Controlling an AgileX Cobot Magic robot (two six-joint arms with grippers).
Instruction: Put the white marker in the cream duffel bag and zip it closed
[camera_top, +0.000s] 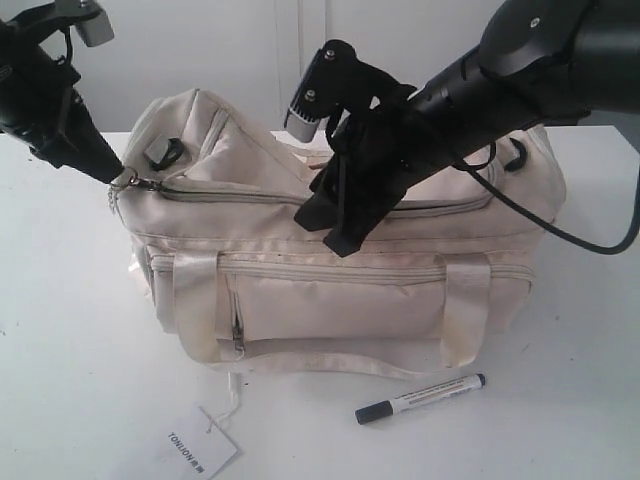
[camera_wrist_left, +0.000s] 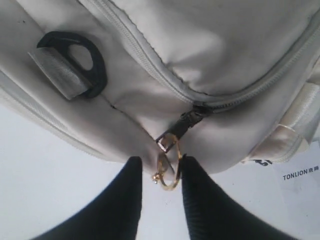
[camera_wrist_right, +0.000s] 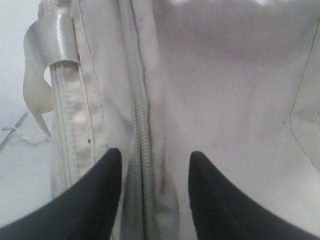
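white marker lies flat on the tabletop, outside the cream duffel bag. It's below the right tool, past the bag's front; long axis roughly along that front. Right tool is nearer: jaws wide, empty, straddling the top zipper. Left tool brackets the ring pull; can't tell if it's pinched.

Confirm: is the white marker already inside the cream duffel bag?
No, the white marker lies out on the white table, in front of the cream duffel bag.
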